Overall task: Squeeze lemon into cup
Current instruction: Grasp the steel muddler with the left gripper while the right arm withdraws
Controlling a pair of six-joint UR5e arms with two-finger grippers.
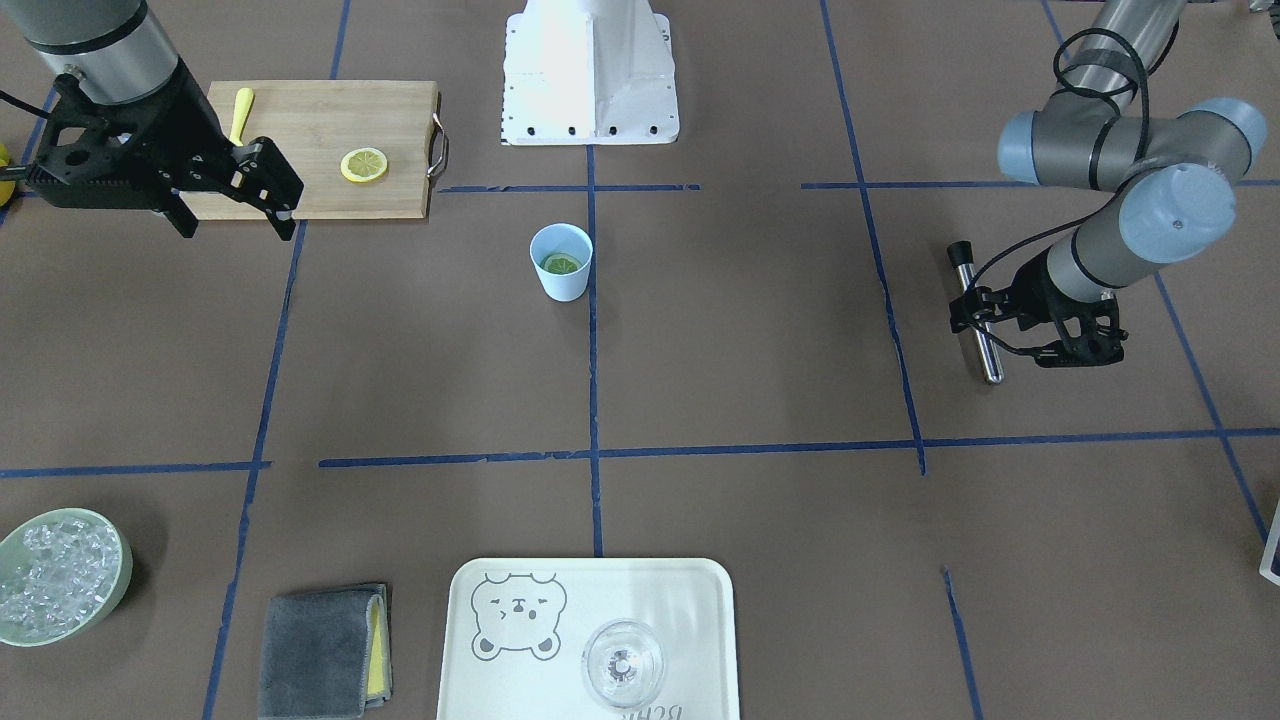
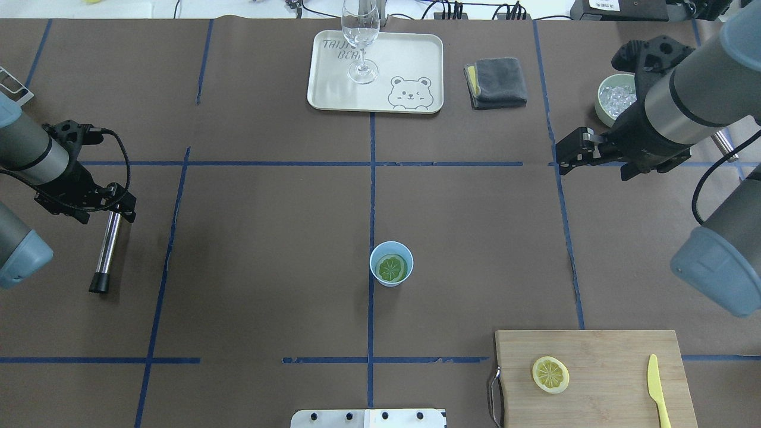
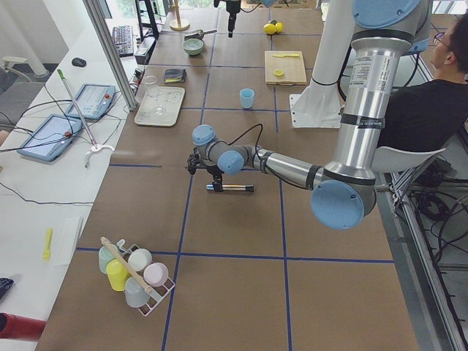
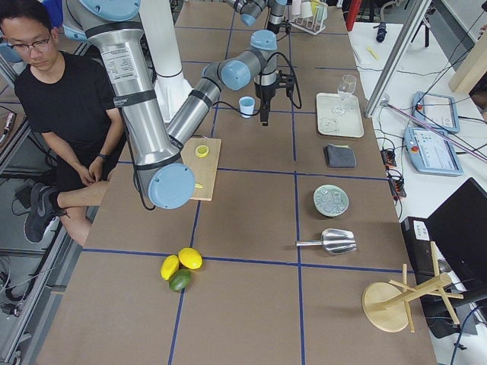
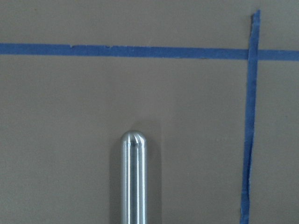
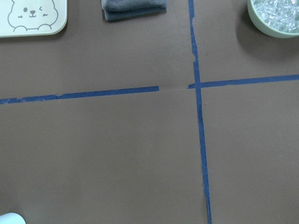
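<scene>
The light-blue cup (image 1: 561, 270) stands near the table's middle; it also shows in the overhead view (image 2: 377, 266). One lime slice (image 2: 392, 268) lies inside it, seen in the front view too (image 1: 561, 264). A lemon slice (image 1: 364, 165) lies on the wooden cutting board (image 2: 600, 356). My right gripper (image 1: 238, 228) is open and empty, raised beside the board and well away from the cup; it also shows in the overhead view (image 2: 560, 159). My left gripper (image 2: 114, 205) is open above a metal rod (image 2: 106, 249) lying on the table, far from the cup.
A yellow plastic knife (image 2: 657, 389) lies on the board. A cream tray (image 2: 333, 89) carries a clear glass (image 2: 361, 44). A grey cloth (image 2: 498, 82) and a green bowl of ice (image 1: 55, 575) sit on the side opposite the robot base. The robot base (image 1: 590, 75) stands behind the cup.
</scene>
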